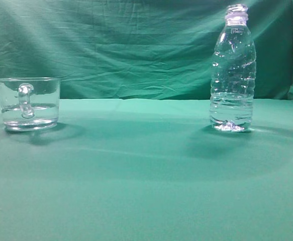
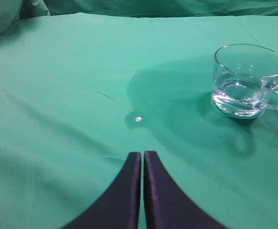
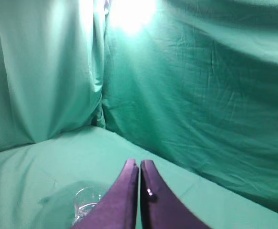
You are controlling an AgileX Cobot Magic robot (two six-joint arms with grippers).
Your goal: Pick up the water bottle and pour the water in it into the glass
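The water bottle stands upright and capless on the right of the green cloth, with water in its lower part. The glass, a short clear mug with its handle facing the camera, stands at the left and holds some water. Neither gripper shows in the exterior view. In the left wrist view my left gripper is shut and empty above the cloth, with the glass ahead to its right. My right gripper is shut and empty, raised high; a clear vessel that looks like the glass shows below, partly hidden by the left finger.
Green cloth covers the table and hangs as a backdrop close behind both objects. A small glinting droplet lies on the cloth ahead of the left gripper. Draped cloth walls fill the right wrist view.
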